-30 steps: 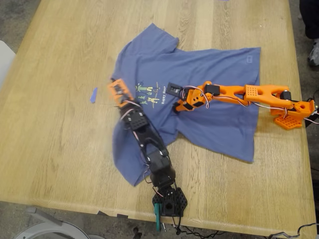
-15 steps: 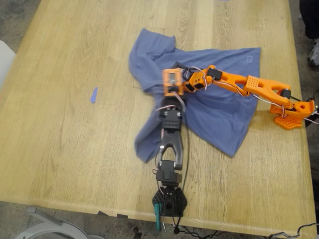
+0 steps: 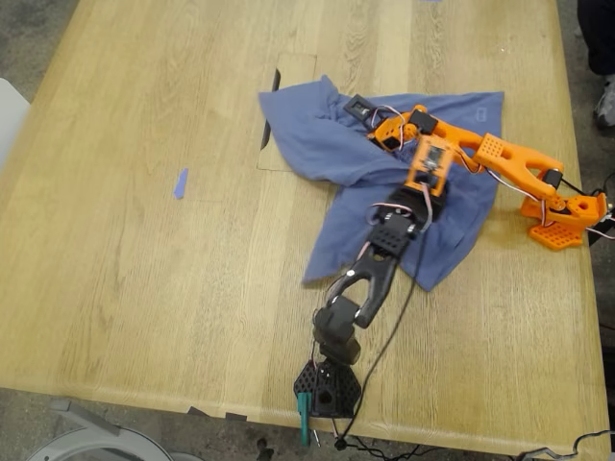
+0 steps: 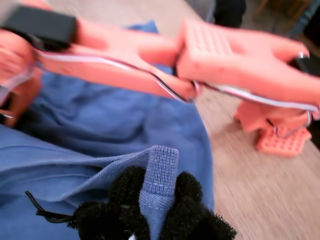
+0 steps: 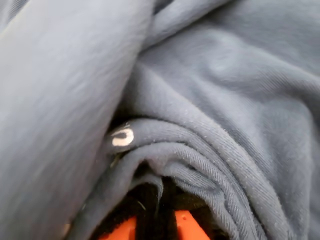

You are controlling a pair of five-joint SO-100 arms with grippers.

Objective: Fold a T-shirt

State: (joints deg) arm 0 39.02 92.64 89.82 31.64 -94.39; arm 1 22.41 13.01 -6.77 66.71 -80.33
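Note:
The slate-blue T-shirt (image 3: 322, 144) lies bunched and doubled over on the wooden table (image 3: 144, 250), toward the exterior view's right; its chest print is hidden. My first gripper (image 3: 430, 154), on the black arm, is shut on a ribbed hem of the T-shirt (image 4: 159, 172) between black padded fingers (image 4: 187, 192), right beside the orange arm (image 4: 225, 60). My second gripper (image 3: 377, 130), on the orange arm, is sunk in folds of the T-shirt (image 5: 210, 100); its orange jaws stand shut with cloth between them.
A small blue tape strip (image 3: 180, 182) lies on the table at the exterior view's left. A rectangular panel with a dark slot (image 3: 272, 82) is set in the tabletop behind the shirt. The orange arm's base (image 3: 565, 219) and the black arm's base (image 3: 327, 389) stand at the table edges.
My first gripper has swung from the exterior view's left to its right, dragging the shirt's side over the rest. The flat shirt is now bunched. My second gripper shifted back a little.

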